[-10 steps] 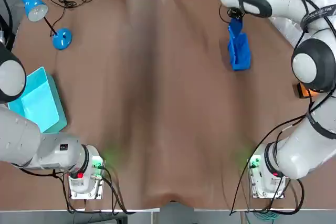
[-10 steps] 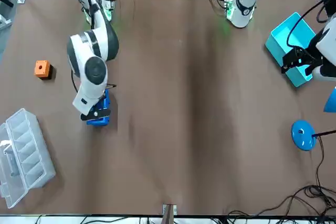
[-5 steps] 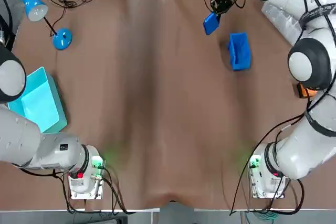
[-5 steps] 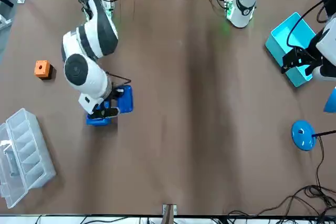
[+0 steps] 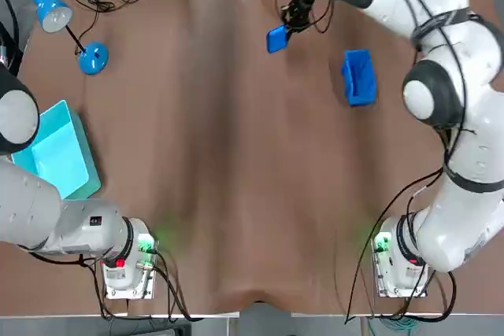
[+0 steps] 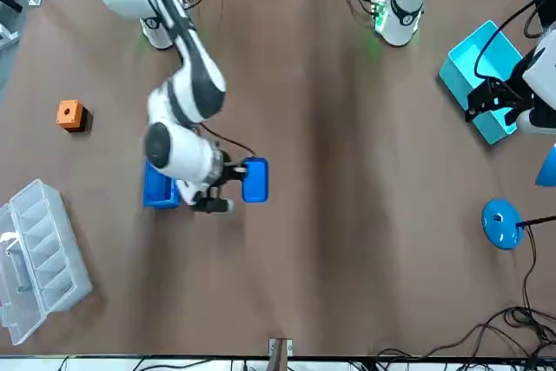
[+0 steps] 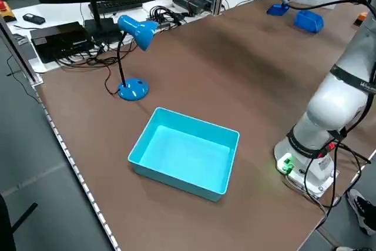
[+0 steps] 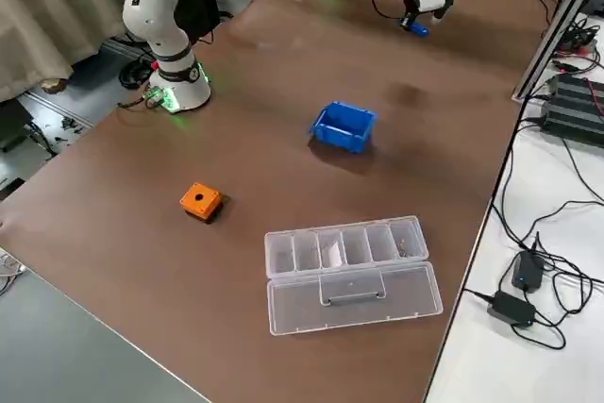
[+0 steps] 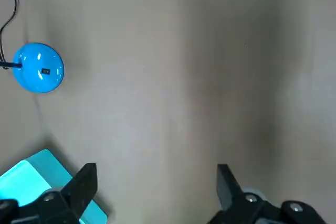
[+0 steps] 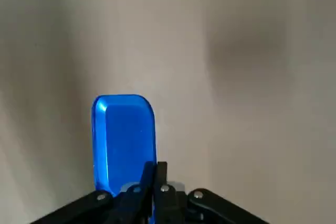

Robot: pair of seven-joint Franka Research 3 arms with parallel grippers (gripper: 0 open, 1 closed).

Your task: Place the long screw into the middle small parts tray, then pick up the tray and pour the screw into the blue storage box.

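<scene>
My right gripper (image 5: 288, 24) is shut on the rim of a small blue parts tray (image 5: 276, 38) and holds it above the far side of the table. The right wrist view shows the tray (image 10: 124, 140) clamped between the shut fingers (image 10: 156, 174); no screw shows in it. To the right on the table rests a dark blue bin (image 5: 358, 76). At the left edge lies a cyan storage box (image 5: 55, 151). My left gripper (image 9: 156, 187) hovers open beside the cyan box (image 6: 485, 76), holding nothing.
A blue desk lamp's base (image 5: 93, 58) stands at the far left. An orange cube (image 6: 69, 114) and a clear compartment organiser (image 6: 39, 249) lie on the robot's right side. Cables run along the table's far edge.
My right gripper has carried the small blue tray away from the dark blue bin, leftward in the top view along the far side. The left arm has not moved.
</scene>
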